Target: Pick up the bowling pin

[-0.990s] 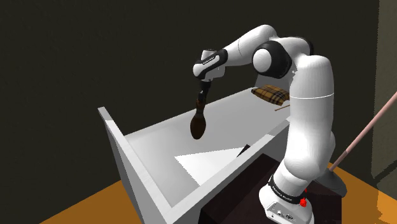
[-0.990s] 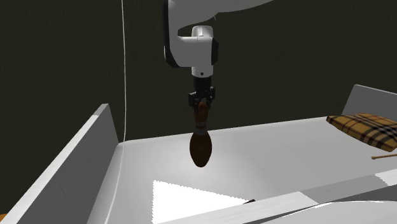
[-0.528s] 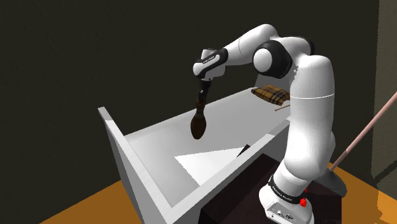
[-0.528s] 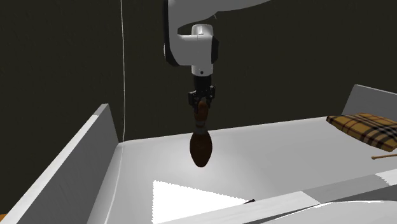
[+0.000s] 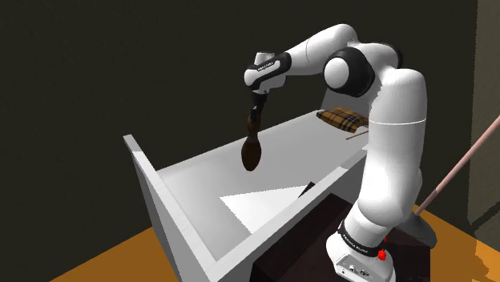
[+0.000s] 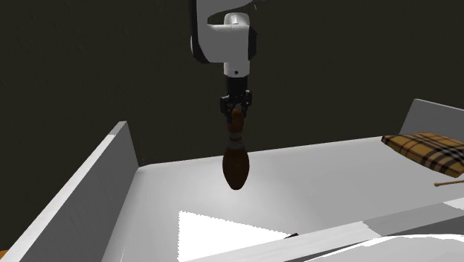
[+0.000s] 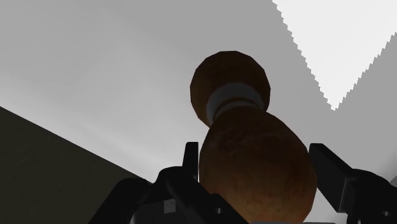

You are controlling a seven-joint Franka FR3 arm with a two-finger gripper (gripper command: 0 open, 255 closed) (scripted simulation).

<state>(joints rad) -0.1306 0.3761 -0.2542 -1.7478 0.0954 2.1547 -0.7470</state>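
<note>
The black gripper (image 6: 236, 106) is closed tight around the narrow upper end of the dark brown bowling pin (image 6: 236, 167). The pin hangs fat end down in the air above the white walled table (image 6: 334, 171), well apart from the plaid cushion (image 6: 427, 152) at the far end.

White Franka arm (image 5: 391, 152), upright at the base, bent at the elbow and extended toward the shoulder view's left. The wrist pointed the black hand (image 5: 255, 110) straight down, both fingers (image 7: 334, 172) clasped on the upper end of a hanging bowling pin (image 6: 236, 167).
</note>
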